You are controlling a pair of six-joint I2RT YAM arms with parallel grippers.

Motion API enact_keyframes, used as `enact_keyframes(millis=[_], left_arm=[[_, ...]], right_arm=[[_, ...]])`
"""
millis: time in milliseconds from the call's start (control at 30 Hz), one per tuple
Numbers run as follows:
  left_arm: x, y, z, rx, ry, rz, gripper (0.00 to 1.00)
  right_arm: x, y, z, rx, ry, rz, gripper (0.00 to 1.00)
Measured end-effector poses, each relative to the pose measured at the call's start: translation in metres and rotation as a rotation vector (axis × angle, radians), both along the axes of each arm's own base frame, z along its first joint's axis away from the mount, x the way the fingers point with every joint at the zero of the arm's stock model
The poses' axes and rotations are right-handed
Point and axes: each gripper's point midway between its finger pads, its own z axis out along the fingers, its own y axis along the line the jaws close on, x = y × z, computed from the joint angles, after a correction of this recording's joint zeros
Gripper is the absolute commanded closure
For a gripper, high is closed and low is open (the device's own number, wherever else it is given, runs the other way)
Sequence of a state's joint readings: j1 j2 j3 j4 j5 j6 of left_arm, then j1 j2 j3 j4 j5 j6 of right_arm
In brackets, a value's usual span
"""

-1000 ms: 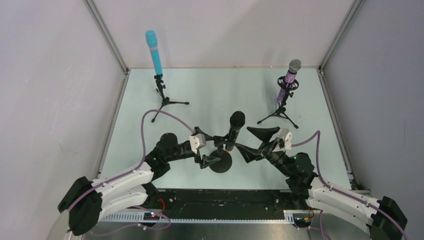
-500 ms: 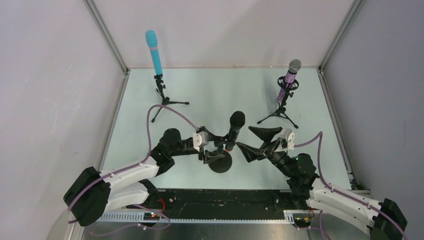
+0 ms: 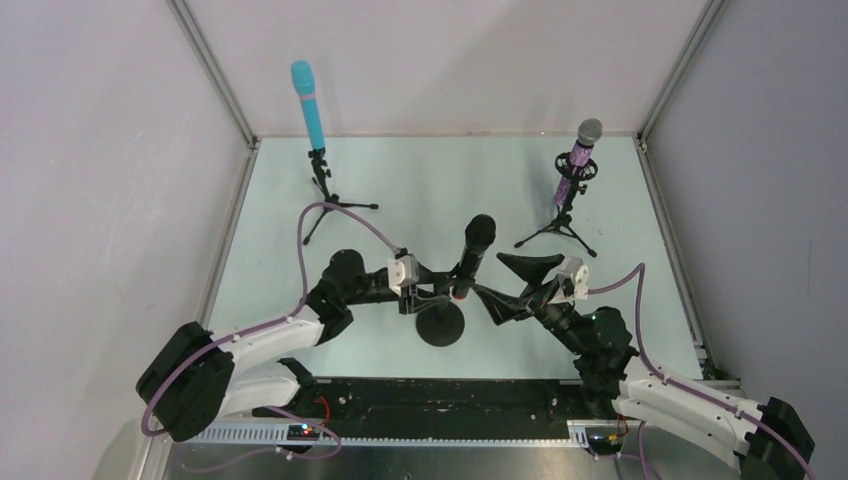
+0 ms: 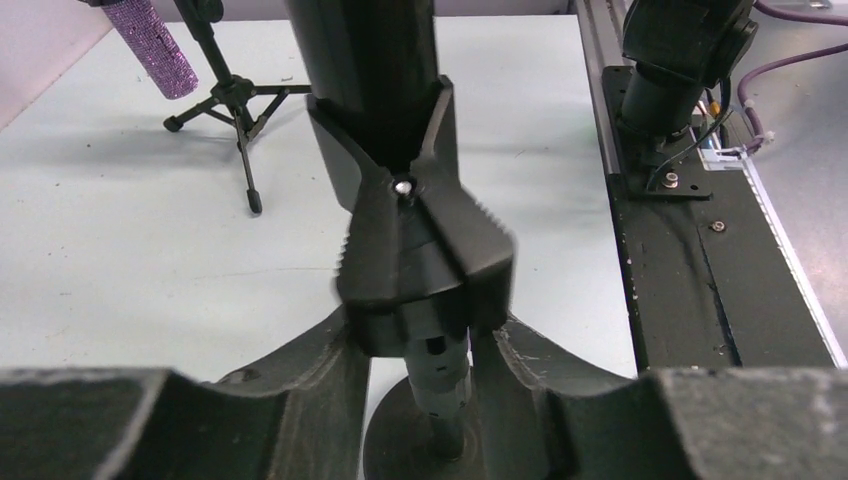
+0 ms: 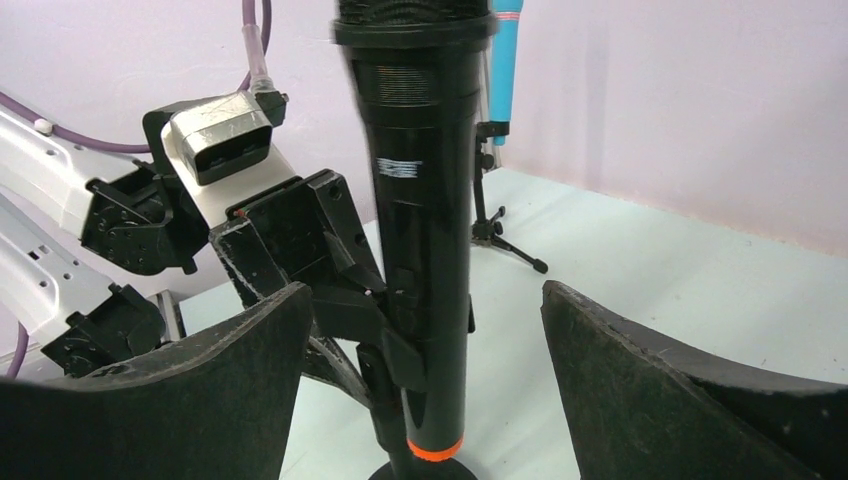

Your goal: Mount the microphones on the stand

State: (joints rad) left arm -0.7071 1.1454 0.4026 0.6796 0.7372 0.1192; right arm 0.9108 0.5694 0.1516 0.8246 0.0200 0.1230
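Black mic stands in the near middle clip, which my left claw clenches. My right claw hangs released just beside it. Blue mic far left and purple mic far right are mounted. More than letting go remains, I judge.

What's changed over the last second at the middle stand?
The left gripper slid right and closed on the stand clip holding the black microphone, whose head shifted slightly farther away. The right gripper stayed open beside it; the blue microphone and purple microphone did not move.
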Motion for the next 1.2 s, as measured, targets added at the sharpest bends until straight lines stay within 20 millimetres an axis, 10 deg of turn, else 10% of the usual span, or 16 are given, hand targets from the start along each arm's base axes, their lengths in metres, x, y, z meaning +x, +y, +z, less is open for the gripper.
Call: enact_keyframes(millis=[233,1200], left_arm=[[-0.003,-0.002,-0.001,-0.003,0.034,-0.022,0.99],[-0.015,0.015,0.051,-0.106,0.002,0.029,1.00]], right_arm=[[-0.001,-0.002,0.003,0.007,-0.006,0.000,0.12],[-0.015,0.030,-0.064,-0.252,0.061,0.125,0.16]])
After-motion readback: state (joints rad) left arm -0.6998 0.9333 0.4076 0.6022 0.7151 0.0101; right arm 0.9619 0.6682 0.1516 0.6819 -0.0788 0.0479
